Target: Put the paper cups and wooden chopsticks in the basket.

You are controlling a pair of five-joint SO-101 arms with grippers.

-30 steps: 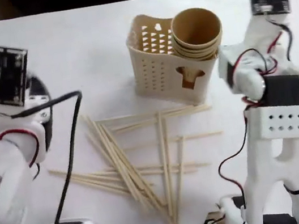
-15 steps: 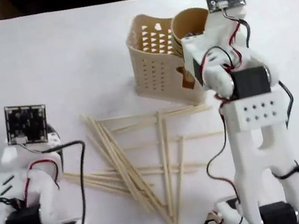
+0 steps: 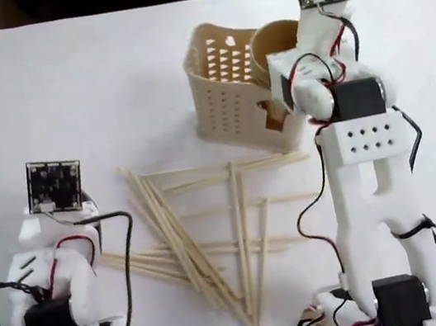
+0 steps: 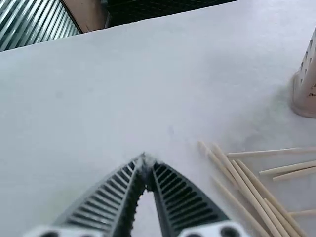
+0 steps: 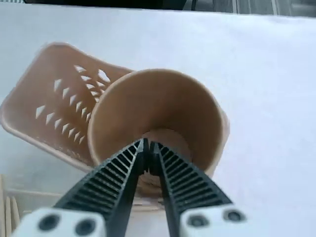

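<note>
1. Left arm [image 3: 48, 275]: lower left of the high view. It has drawn back from the upper left of the frame, where it stood a second ago, and now sits lower and nearer than half a second ago.
2. Left pincer [image 4: 146, 162]: jaws closed tip to tip with nothing between them. It is poised over bare desk [image 3: 103, 73], beside the far ends of the chopsticks.
3. Wooden chopsticks [image 3: 204, 232]: a loose, crossed scatter lying flat on the desk at the centre of the high view, none of them in the basket. Their lay is unchanged from both earlier frames.
4. Right arm [image 3: 367, 180]: runs up the right side of the high view. A second ago its head stood to the right of the basket; it has since swung in over the basket's right end, with little further shift in the last half second.
5. Right pincer [image 5: 147, 147]: jaws closed, tips together and gripping nothing. It hangs directly over the open mouth of the top cup.
6. Paper cups [image 5: 158, 118]: a nested stack standing in the right end of the basket, now partly covered by the right arm in the high view.
7. Basket [image 3: 226, 86]: perforated and cream-coloured, at upper centre of the high view, just beyond the chopsticks. Its position is as before.
</note>
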